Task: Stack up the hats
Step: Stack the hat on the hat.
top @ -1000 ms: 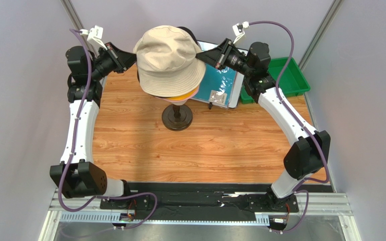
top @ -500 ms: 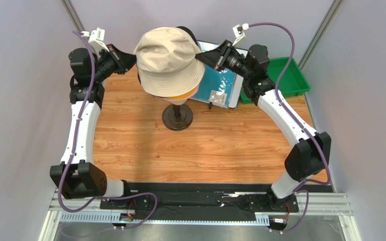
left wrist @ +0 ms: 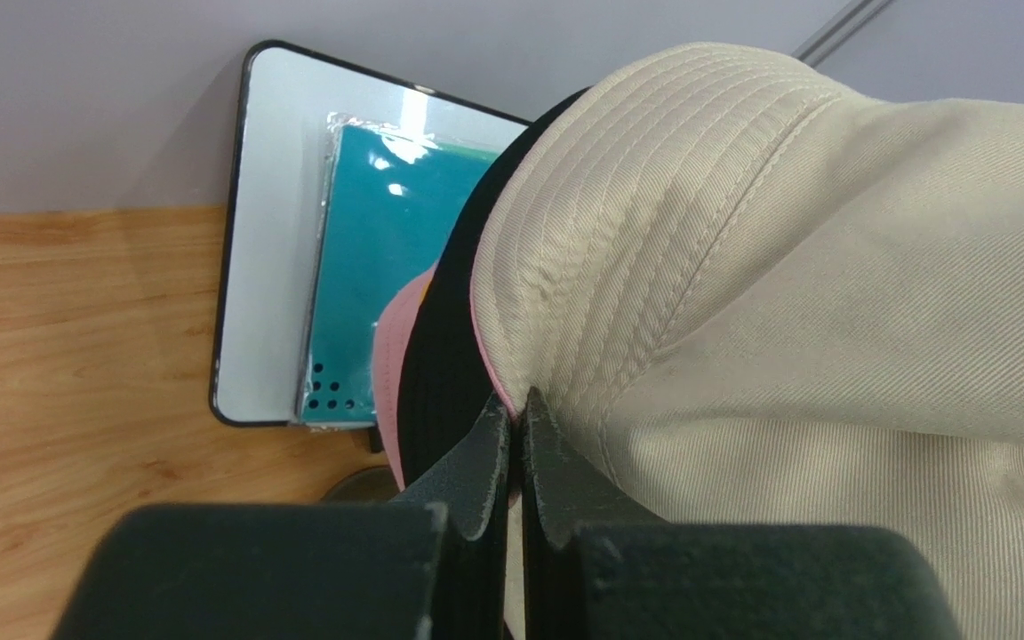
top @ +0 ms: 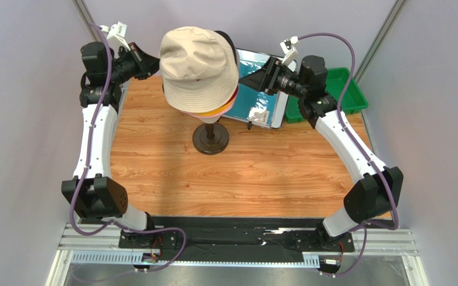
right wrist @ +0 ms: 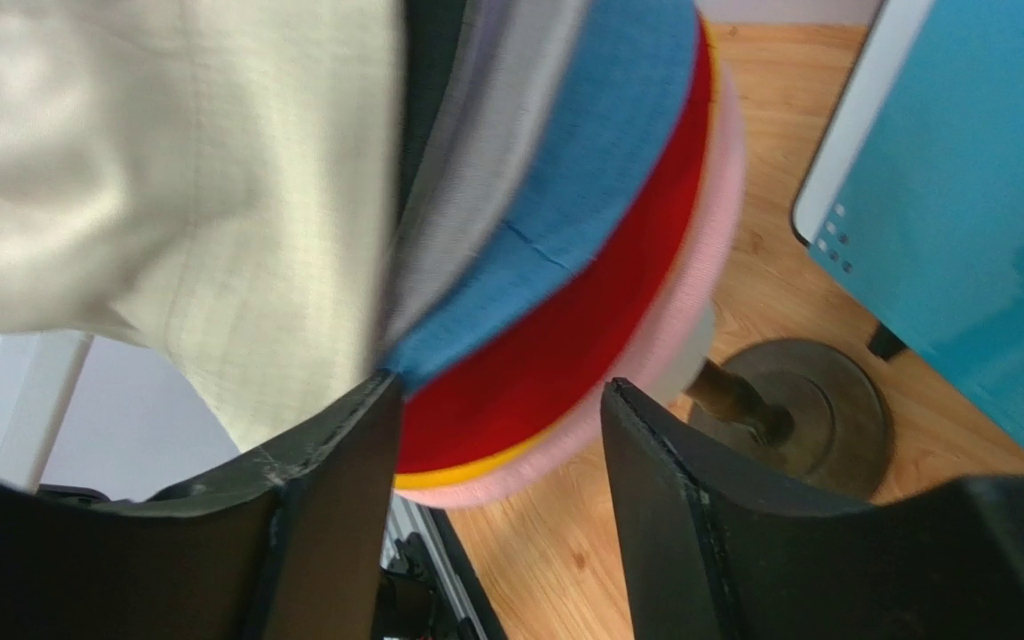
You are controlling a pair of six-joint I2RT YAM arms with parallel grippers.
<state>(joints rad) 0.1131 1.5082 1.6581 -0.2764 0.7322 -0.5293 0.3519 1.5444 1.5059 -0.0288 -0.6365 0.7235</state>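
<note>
The beige hat (top: 198, 65) tops the stack (right wrist: 571, 280) on the stand (top: 210, 138), far middle of the tabletop (top: 243, 173). The left gripper (left wrist: 518, 416) has its jaws pinched on the beige brim's left edge. The right gripper (right wrist: 499, 390) has its jaws apart, clear of the brims. Seating the last hat looks nearly done. Next, the right should move back to the brim and close again.

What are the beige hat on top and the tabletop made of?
Beige hat: soft woven cloth, probably cotton, matte; diagonal weave and stitched brim rows show. Tabletop: wood or wood-look laminate, smooth, slightly glossy; grain lines show, real or printed unclear.
</note>
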